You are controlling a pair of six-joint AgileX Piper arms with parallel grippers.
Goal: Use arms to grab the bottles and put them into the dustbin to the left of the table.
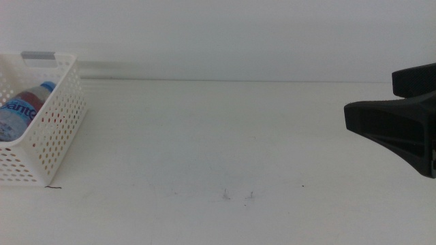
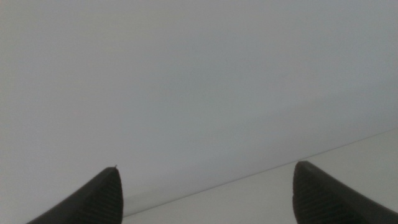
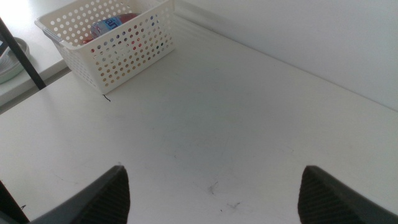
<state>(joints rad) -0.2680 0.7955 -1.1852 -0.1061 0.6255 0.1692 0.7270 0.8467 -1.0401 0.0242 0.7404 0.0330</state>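
The white perforated dustbin (image 1: 49,129) stands at the table's left edge, with a grey bar (image 1: 39,56) on its rim. The blue-capped, blue-labelled water bottle (image 1: 17,112) lies inside it. The right wrist view shows the dustbin (image 3: 130,53), the bottle (image 3: 107,25) and something red (image 3: 127,17) beside it, seemingly the red can. The yellow-liquid bottle is not in view. My right gripper (image 1: 370,99) is open and empty at the table's right side, far from the dustbin; its jaws (image 3: 214,193) stand wide apart. My left gripper (image 2: 205,193) is open, empty, facing a blank wall, outside the middle view.
The white table (image 1: 218,150) carries only small dark specks (image 1: 238,196) near its front. In the right wrist view a black pole (image 3: 22,53) and a round grey object (image 3: 7,59) stand beyond the table's edge, next to the dustbin.
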